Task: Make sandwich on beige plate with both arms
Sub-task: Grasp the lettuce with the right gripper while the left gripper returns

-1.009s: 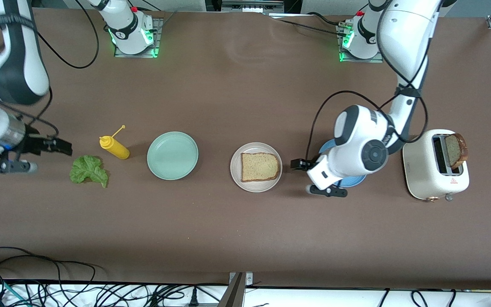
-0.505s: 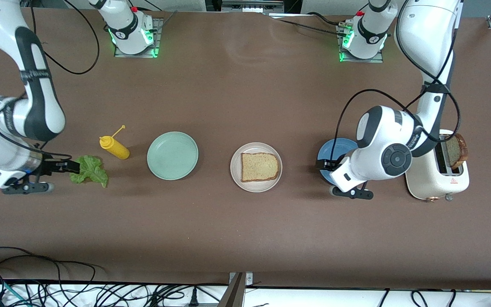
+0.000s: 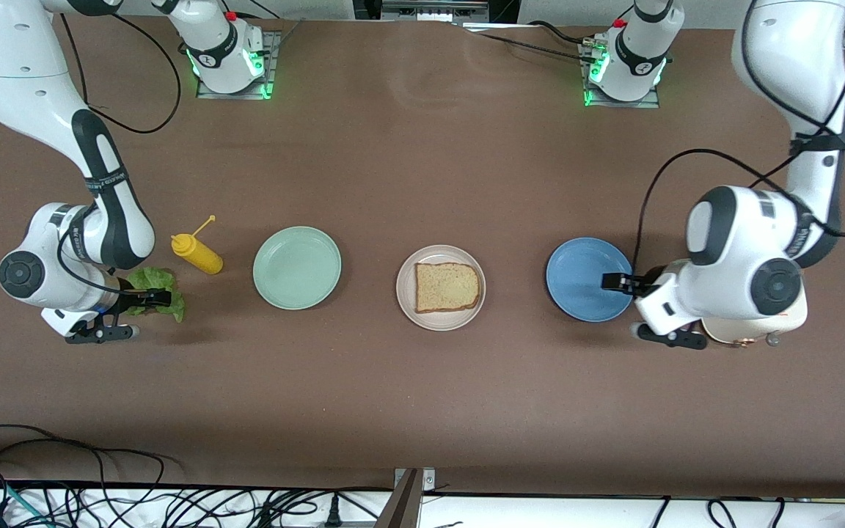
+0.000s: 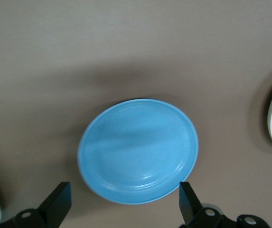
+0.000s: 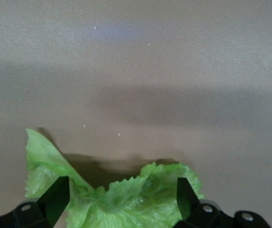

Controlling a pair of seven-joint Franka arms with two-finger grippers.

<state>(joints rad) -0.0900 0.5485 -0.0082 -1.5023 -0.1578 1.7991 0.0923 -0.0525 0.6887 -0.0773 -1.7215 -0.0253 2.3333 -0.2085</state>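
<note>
One slice of speckled tan bread [image 3: 448, 286] lies on the beige plate [image 3: 406, 306] in the middle of the table. A ruffled green lettuce leaf [image 3: 162, 282] lies on the table at the right arm's end. My right gripper [image 3: 155, 297] is low over it and open. In the right wrist view the lettuce [image 5: 126, 199] sits between the two spread fingers [image 5: 57, 199], with no grip on it. My left gripper [image 3: 617, 282] is open over the blue plate's [image 3: 580, 279] rim, and holds nothing. The left wrist view shows the blue plate [image 4: 138, 149] just ahead of the gripper [image 4: 124, 204].
A mint-green plate [image 3: 296, 267] and a yellow squeeze bottle [image 3: 199, 253] stand between the lettuce and the beige plate. A cream toaster [image 3: 796, 315] at the left arm's end is mostly hidden by that arm's wrist. Cables hang along the table's front edge.
The right gripper has come down and forward onto the lettuce. The left arm has drawn back from beside the beige plate, across the blue plate, toward the toaster, which it now covers.
</note>
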